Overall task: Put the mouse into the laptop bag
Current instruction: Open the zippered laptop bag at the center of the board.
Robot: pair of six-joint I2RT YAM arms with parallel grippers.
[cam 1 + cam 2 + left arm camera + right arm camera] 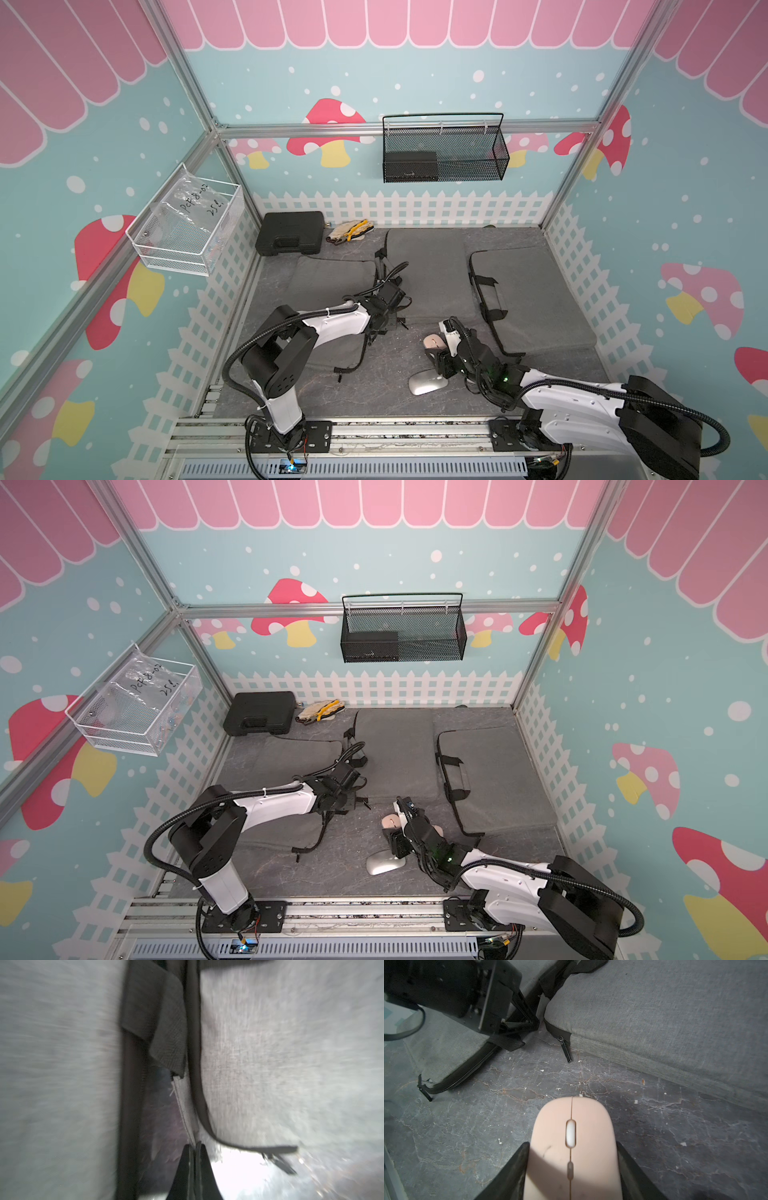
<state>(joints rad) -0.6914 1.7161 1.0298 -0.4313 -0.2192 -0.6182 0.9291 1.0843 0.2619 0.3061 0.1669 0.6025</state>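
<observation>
A pink mouse sits between the fingers of my right gripper, which is shut on it just above the dark table. In a top view the same mouse shows ahead of the right gripper. Grey laptop bags lie side by side, a left one and a middle one. My left gripper is shut on a thin stitched grey edge of a laptop bag, at the gap between those two bags. From above, the left gripper is at their near corners.
A silver mouse lies on the table beside the right wrist. A third grey bag is at the right. A black case and gloves lie at the back. A black mesh basket and a white wire basket hang on the walls.
</observation>
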